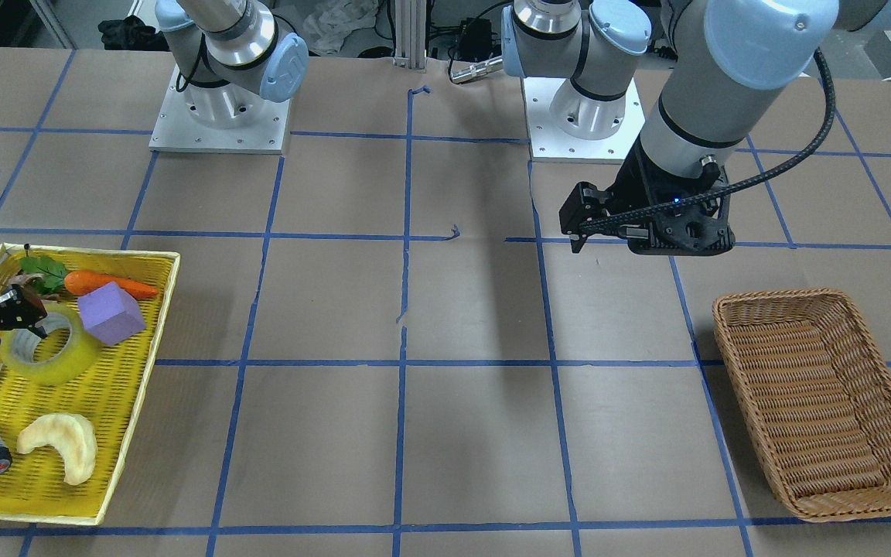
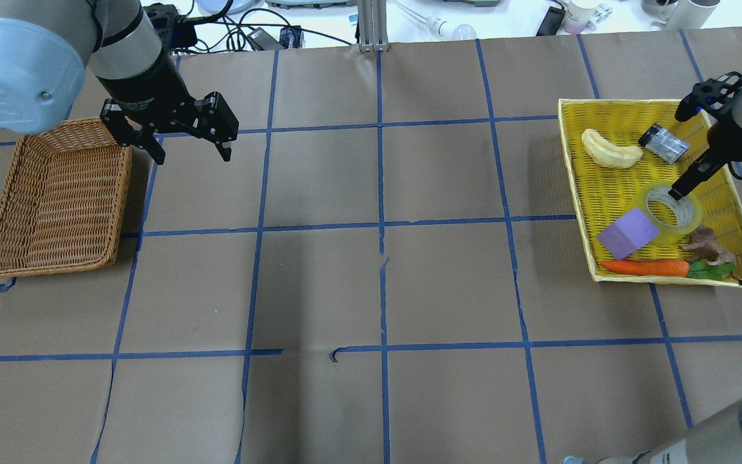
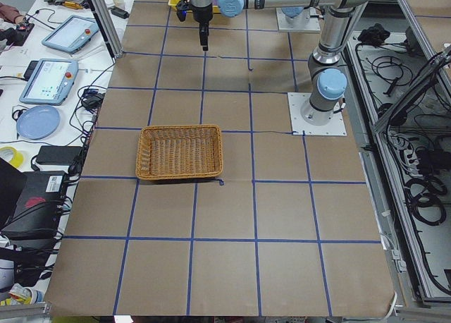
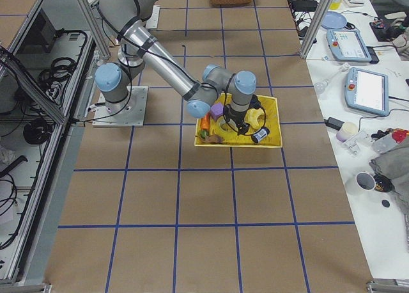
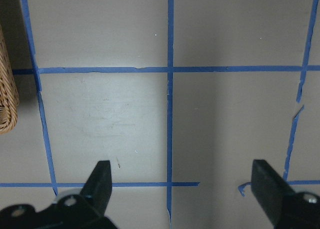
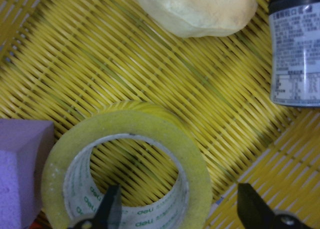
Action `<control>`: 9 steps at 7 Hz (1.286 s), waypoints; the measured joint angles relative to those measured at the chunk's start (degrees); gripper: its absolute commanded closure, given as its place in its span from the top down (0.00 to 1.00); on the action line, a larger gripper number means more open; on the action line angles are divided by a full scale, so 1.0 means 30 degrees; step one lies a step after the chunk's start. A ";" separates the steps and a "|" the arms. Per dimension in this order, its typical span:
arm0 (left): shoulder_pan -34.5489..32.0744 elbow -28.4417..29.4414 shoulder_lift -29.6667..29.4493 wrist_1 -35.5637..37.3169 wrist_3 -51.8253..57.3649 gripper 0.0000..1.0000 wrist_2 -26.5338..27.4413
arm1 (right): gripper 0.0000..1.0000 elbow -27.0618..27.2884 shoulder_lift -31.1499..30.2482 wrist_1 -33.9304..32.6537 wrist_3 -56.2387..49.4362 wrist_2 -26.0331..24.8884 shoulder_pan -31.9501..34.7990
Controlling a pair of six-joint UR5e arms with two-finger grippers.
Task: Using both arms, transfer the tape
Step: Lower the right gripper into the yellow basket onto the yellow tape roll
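Straddles wall of translucent yellow-green tape roll (image 6: pixel 192 161) with released right hand (image 6: pixel 181 203), one finger (image 6: pixel 112 206) inside core. Has roll flat in yellow woven tray (image 2: pixel 609 193), purple foam cube (image 2: pixel 628 233) touching at 8 o'clock overhead. Hovers released left hand (image 2: pixel 193 156) over brown worktop (image 2: pixel 377 290) beside wicker basket (image 2: pixel 55 193).

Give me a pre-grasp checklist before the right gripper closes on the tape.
1. Right gripper open, straddling the tape wall, one finger inside the core: ok.
2. Tape lying flat in the yellow tray: ok.
3. Finger depth on the wall: cannot tell.
4. Purple block close against the tape, may drag on lift: not ok.
5. Left gripper open, above bare table by the wicker basket: ok.
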 measured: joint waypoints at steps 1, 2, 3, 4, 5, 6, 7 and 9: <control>0.0001 0.0001 0.0000 -0.0001 0.0002 1.00 -0.0001 | 0.54 0.0038 0.0337 -0.0310 0.0025 -0.0037 -0.0046; 0.0000 0.0000 0.0000 -0.0009 -0.0003 1.00 -0.0001 | 0.09 0.0056 0.0583 -0.0474 0.0069 -0.0053 -0.0158; 0.0000 0.0000 0.0000 -0.0021 0.0003 1.00 -0.0001 | 0.00 0.0062 0.0706 -0.0537 0.0097 -0.0066 -0.0289; 0.0001 0.0000 -0.0001 -0.0027 0.0008 1.00 -0.0002 | 0.00 0.0052 0.0752 -0.0549 0.0124 -0.0088 -0.0347; 0.0000 0.0000 0.0000 -0.0029 0.0009 1.00 -0.0001 | 0.00 0.0010 0.0721 -0.0513 0.0149 -0.0110 -0.0364; 0.0001 0.0001 -0.0001 -0.0030 0.0010 1.00 -0.0001 | 0.00 -0.0077 0.0622 -0.0464 0.0240 -0.0090 -0.0373; 0.0000 0.0001 -0.0001 -0.0031 0.0005 1.00 -0.0002 | 0.00 -0.0408 0.0442 -0.0328 0.0417 -0.0010 -0.0354; 0.0000 0.0000 -0.0001 -0.0031 -0.0010 1.00 -0.0002 | 0.00 -0.2287 -0.0196 0.1728 0.0615 0.0197 -0.0214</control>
